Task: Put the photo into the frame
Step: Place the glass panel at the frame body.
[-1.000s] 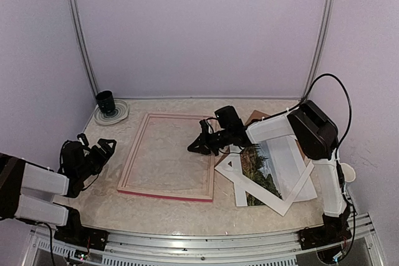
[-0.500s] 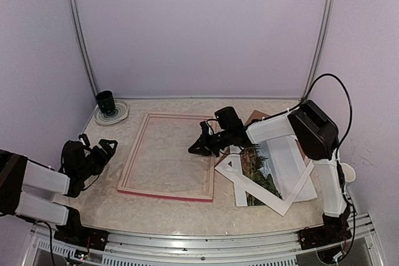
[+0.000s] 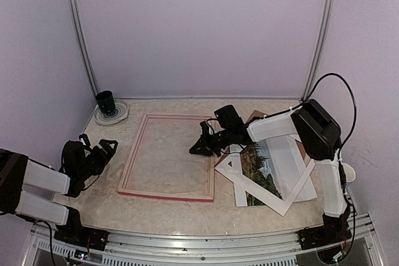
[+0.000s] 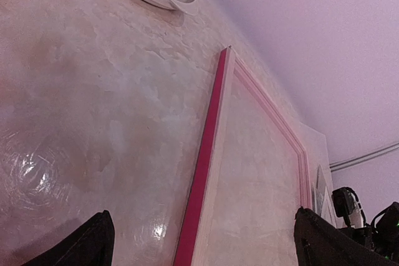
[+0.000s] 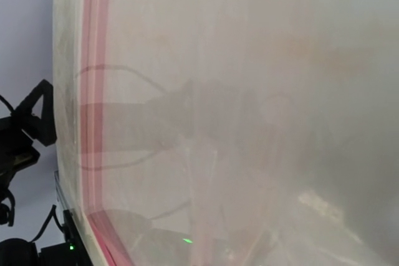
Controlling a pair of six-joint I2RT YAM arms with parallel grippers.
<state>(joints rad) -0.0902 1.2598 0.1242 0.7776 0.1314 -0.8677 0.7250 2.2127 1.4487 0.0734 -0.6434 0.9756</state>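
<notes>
The large thin rectangular picture frame [image 3: 132, 154], pale wood on the face turned up and bright pink-red along its outer edges, lies flat on the mottled beige desk [image 3: 156, 213], left of centre. The photo [image 3: 259, 171], a rectangular paper print of dark green trees under a pale sky, lies on the desk just right of the frame and outside it. A white cut-out mat border [image 3: 280, 207] rests tilted across the photo and covers part of it. A corner of a brown backing board [image 3: 255, 117] shows beyond them, behind the right arm.

The right end effector [image 3: 194, 148] is low over the frame's opening, close to its right rail, with its fingers pressed together and nothing between them. Its wrist view is blurred and shows mostly pale desk and a pink rail [image 5: 93, 91].

The left end effector [image 3: 98, 143] hangs near the desk's left side, apart from the frame, its fingers spread wide and empty. In the left wrist view both dark fingertips [image 4: 93, 241] flank the frame's red left edge [image 4: 206, 166].

A small black cup [image 3: 105, 99] stands on a round ringed plate [image 3: 118, 114] at the far left corner, well apart from both arms
</notes>
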